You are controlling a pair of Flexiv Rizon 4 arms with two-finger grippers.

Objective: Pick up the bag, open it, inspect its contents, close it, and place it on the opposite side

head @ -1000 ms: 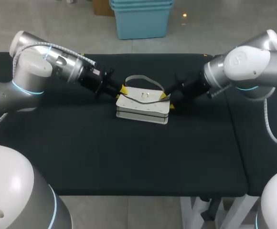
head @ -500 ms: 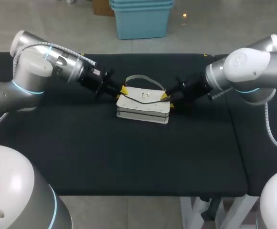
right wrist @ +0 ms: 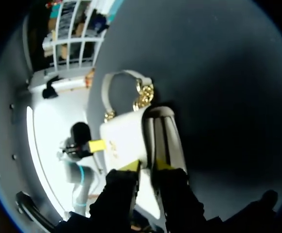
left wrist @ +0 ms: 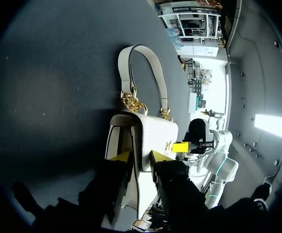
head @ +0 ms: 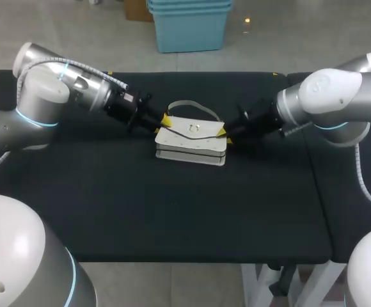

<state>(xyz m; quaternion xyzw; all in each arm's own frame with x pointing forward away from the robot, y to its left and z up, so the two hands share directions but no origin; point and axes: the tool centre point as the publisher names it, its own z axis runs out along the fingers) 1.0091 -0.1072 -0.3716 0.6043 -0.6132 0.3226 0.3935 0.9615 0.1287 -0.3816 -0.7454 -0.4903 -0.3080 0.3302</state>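
Bag (head: 191, 140) lies flat on the counter (head: 173, 211), about midway across and toward the far edge, flap (head: 179, 133) facing up and its handle (head: 185, 104) flopped onto the counter behind it. I have one arm at each end. The left pincer (left wrist: 141, 156) has come in low from its side, and in its wrist view the two yellow tips stand close together with a white edge of the bag's end between them, so I read it as clamped on the bag. The right pincer (right wrist: 147, 166) mirrors it at the other end, tips narrow and straddling that end's edge, and I take it as gripping the bag too, though the contact sits right down among the folds and is hard to see. Holding both ends makes sense to me. The bag is soft and layered, and a single pinch would let it sag or swing on the gold chain (left wrist: 130, 102), while two grips keep it level for the lift and leave the clasp (head: 196, 127) in the middle exposed for opening. Neither pincer is on the handle, but each has a tip on the flap's front. I judge this to be the pick-up, with the bag resting on the counter and not yet raised. The risk I see is one side holding only a thin outer layer and slipping as the weight comes on
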